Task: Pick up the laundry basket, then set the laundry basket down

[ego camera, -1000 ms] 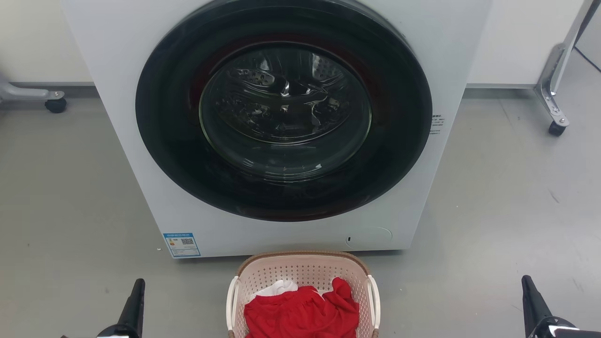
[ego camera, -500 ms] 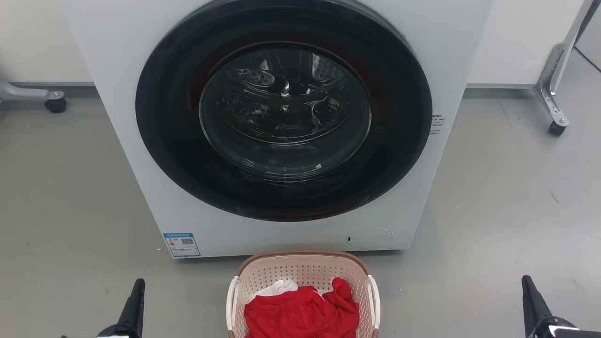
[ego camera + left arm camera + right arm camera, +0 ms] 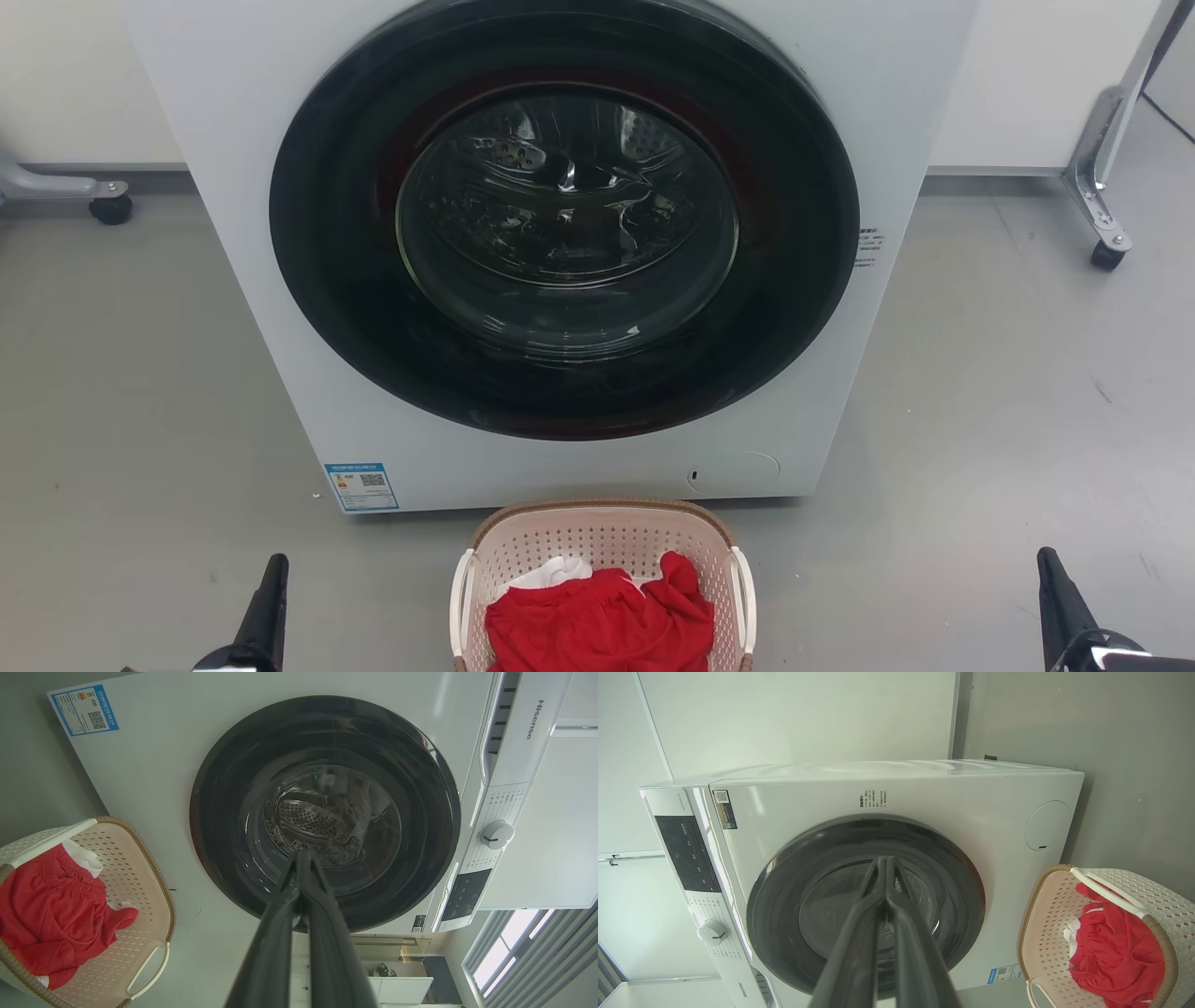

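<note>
Laundry basket (image 3: 607, 541) holding red clothes (image 3: 597, 625) on the floor (image 3: 980, 420), just before the washer (image 3: 233, 187). Left gripper (image 3: 302, 858) and right gripper (image 3: 882, 861) flank it, well apart, fingers together.

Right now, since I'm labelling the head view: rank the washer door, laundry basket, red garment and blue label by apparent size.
1. washer door
2. laundry basket, cut off by the bottom edge
3. red garment inside it, also cut off
4. blue label

Pale pink-beige laundry basket (image 3: 607, 539) with pattern of holes, brown woven-look rim (image 3: 597, 505), white handles (image 3: 460, 597), red cloth (image 3: 597, 623), white washer (image 3: 233, 187), black door ring (image 3: 327, 280), grey floor (image 3: 112, 373)
</note>
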Motion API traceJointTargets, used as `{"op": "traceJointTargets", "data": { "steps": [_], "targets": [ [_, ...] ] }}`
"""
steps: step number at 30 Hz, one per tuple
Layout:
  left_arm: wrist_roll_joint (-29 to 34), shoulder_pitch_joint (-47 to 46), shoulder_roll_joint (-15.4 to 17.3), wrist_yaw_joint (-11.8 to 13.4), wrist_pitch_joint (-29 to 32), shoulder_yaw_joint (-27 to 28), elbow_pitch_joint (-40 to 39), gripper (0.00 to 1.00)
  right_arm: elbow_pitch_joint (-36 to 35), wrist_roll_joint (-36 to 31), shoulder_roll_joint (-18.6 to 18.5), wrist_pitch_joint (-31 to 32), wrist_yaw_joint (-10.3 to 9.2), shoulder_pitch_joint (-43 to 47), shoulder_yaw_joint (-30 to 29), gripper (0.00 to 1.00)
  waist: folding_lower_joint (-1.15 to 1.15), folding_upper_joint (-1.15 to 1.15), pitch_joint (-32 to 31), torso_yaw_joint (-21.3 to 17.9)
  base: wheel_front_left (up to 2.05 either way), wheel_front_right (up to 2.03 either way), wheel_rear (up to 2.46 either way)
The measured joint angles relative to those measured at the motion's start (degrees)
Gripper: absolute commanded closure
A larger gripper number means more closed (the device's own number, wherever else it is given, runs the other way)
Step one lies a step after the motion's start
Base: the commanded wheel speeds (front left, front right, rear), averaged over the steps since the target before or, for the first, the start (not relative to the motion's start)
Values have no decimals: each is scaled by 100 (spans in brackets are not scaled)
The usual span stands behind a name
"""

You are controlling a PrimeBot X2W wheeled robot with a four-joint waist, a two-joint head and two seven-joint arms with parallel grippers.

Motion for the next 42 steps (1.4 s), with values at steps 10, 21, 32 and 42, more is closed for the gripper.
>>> {"op": "traceJointTargets", "data": {
  "steps": [10, 21, 32, 42],
  "targets": [
    [0, 0, 0, 0, 0, 0, 0, 100, 0, 0, 0, 0, 0, 0, 0, 100, 0, 0, 0, 0, 0, 0, 0],
    [0, 0, 0, 0, 0, -1, -1, 100, -1, 0, 0, 0, 0, 0, 0, 100, 0, 0, 0, 0, 0, 0, 0],
    [0, 0, 0, 0, 0, -1, -1, 100, -2, 0, 0, 0, 0, 0, 0, 100, 0, 0, 1, 0, 0, 0, 0],
    [0, 0, 0, 0, 0, -1, -1, 100, -2, 0, 0, 0, 0, 0, 0, 100, 0, 0, 1, 0, 0, 0, 0]
  ]
}}
